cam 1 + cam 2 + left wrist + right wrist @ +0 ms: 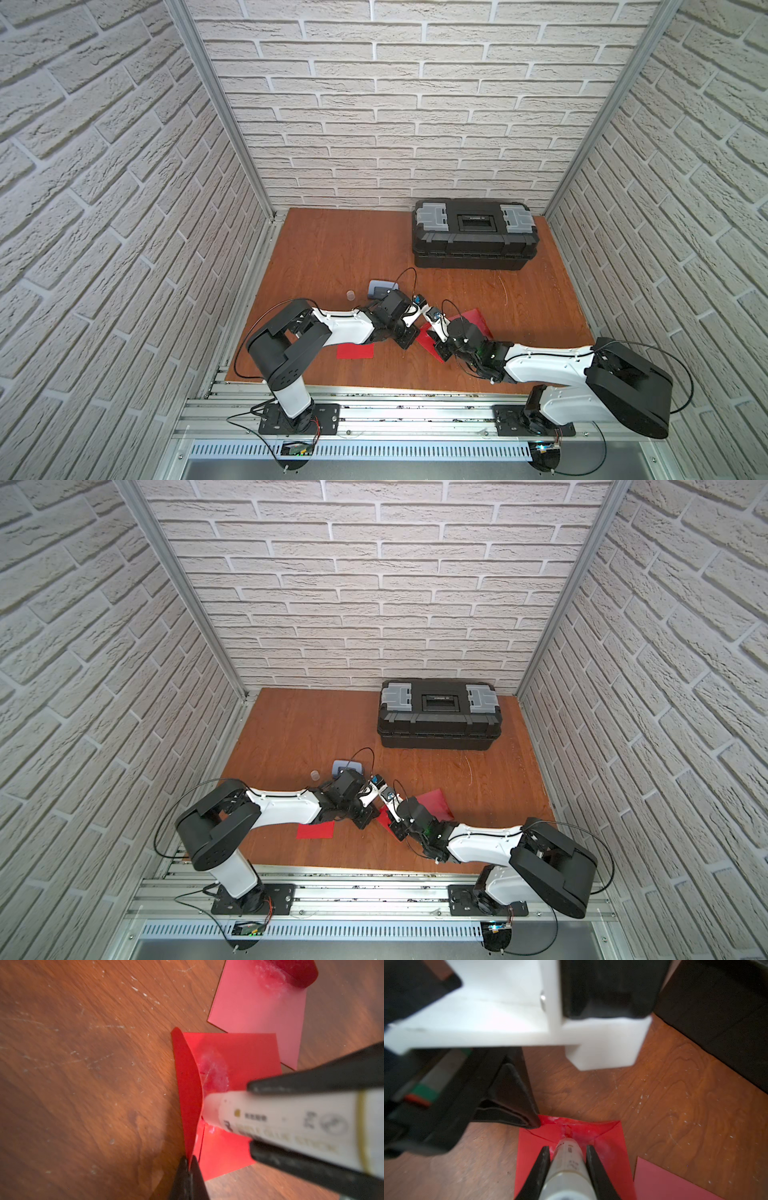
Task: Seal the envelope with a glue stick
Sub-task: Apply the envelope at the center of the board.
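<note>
Table (62,1064): left hand (188,1164) pinches envelope flap (186,1084), right hand (567,1147) grips glue stick (291,1120); toolbox (473,235) behind.

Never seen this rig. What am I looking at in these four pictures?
Two white-and-black robot arms, left and right, work at a brown wooden table. Two pictures look down from overhead; two come from cameras on the arms' wrists. On the table: a black plastic toolbox, a grey-blue hole punch, a paler red paper envelope. The left tool pinches the raised flap of a bright red paper envelope; the right tool grips the small white glue stick, tip at the flap's fold.
</note>
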